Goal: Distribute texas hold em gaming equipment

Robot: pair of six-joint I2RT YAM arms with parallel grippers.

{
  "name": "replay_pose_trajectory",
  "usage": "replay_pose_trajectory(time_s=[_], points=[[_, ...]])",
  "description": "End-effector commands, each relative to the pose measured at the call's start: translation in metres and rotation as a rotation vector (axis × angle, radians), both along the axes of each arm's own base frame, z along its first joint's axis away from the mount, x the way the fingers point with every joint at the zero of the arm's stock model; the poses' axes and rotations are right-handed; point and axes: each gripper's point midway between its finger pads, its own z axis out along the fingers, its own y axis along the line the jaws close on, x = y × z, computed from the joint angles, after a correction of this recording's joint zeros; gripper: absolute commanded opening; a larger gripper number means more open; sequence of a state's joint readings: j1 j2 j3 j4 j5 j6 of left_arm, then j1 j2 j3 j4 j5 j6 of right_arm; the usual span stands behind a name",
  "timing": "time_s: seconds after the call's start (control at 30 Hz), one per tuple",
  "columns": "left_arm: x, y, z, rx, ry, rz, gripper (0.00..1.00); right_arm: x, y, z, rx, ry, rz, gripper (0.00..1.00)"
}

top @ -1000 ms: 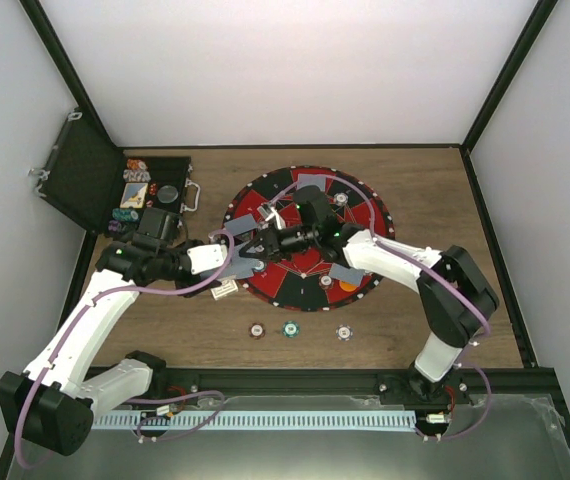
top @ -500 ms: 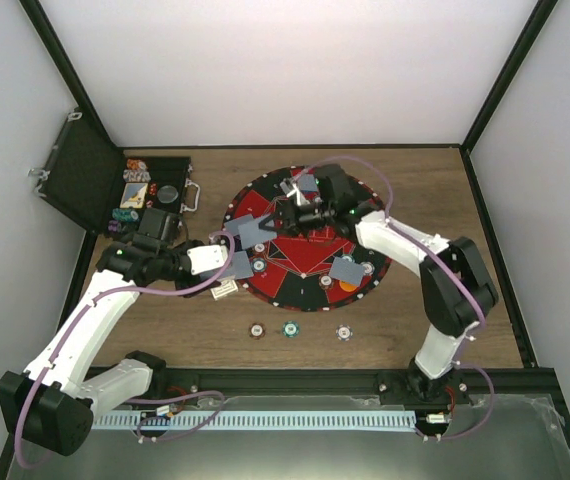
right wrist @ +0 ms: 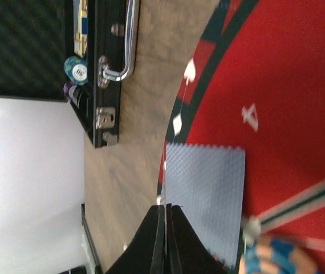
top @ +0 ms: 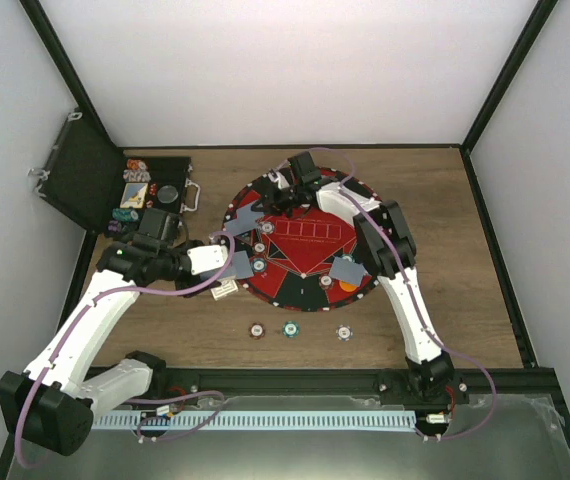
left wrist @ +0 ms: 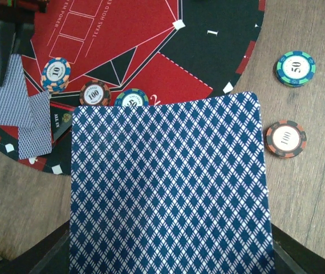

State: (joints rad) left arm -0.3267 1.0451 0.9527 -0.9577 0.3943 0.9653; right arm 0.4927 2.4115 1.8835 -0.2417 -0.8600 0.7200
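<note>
My left gripper (top: 233,263) is shut on a deck of blue diamond-backed cards (left wrist: 171,188) at the left edge of the round red-and-black mat (top: 305,235); the deck hides its fingers in the left wrist view. My right gripper (top: 281,183) is stretched to the mat's far left part. Its fingers (right wrist: 166,208) are shut on a card seen edge-on as a thin pale line. A grey-blue card (right wrist: 205,200) lies flat on the mat under it. Three chips (top: 290,328) lie on the wood in front of the mat. An orange button (top: 349,285) sits beside a card (top: 345,268).
The open black case (top: 155,185) with chips inside stands at the far left; its metal handle (right wrist: 122,51) shows in the right wrist view. Several chips (left wrist: 56,74) and two cards (left wrist: 23,114) lie on the mat's left side. A small white tag (top: 224,290) lies on the wood.
My right gripper left the deck with one card and swung away to the mat's far left part, the arm stretching out. My left gripper stayed still with the deck.
</note>
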Motion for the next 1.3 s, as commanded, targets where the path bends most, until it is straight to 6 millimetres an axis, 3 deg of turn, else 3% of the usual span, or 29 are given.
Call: replay_pose_trajectory(time_s=[0.0,0.13,0.27,0.37,0.6,0.7,0.8,0.93,1.07,1.17,1.27], points=[[0.002,-0.005,0.008,-0.032,-0.025,-0.016,0.05,0.022,0.012,-0.002,-0.019,-0.011,0.005,0.01],[0.002,-0.006,0.008,-0.035,-0.022,-0.016,0.05,0.028,0.015,-0.013,-0.027,-0.006,0.000,0.04],[0.003,-0.005,0.008,-0.033,-0.023,-0.015,0.05,0.026,0.013,-0.015,-0.048,-0.009,0.002,0.21],[0.003,-0.006,0.010,-0.036,-0.024,-0.013,0.05,0.025,0.008,-0.011,-0.077,-0.030,0.003,0.40],[0.003,-0.006,0.016,-0.047,-0.031,-0.009,0.05,0.026,-0.011,0.003,-0.201,-0.106,-0.034,0.57],[0.003,-0.006,0.017,-0.047,-0.033,-0.010,0.05,0.026,-0.020,0.027,-0.237,-0.169,-0.059,0.67],[0.002,-0.006,0.018,-0.047,-0.032,-0.009,0.05,0.020,-0.029,0.038,-0.259,-0.200,-0.074,0.77],[0.003,-0.006,0.021,-0.048,-0.038,-0.008,0.05,0.014,-0.036,0.058,-0.264,-0.236,-0.089,0.82],[0.002,-0.007,0.023,-0.054,-0.041,-0.009,0.05,-0.013,-0.041,0.085,-0.212,-0.252,-0.085,0.90],[0.002,-0.007,0.023,-0.058,-0.039,-0.010,0.05,-0.051,-0.039,0.115,-0.084,-0.270,-0.055,0.98],[0.003,-0.008,0.023,-0.059,-0.037,-0.010,0.05,-0.100,-0.038,0.127,0.007,-0.245,-0.018,1.00]])
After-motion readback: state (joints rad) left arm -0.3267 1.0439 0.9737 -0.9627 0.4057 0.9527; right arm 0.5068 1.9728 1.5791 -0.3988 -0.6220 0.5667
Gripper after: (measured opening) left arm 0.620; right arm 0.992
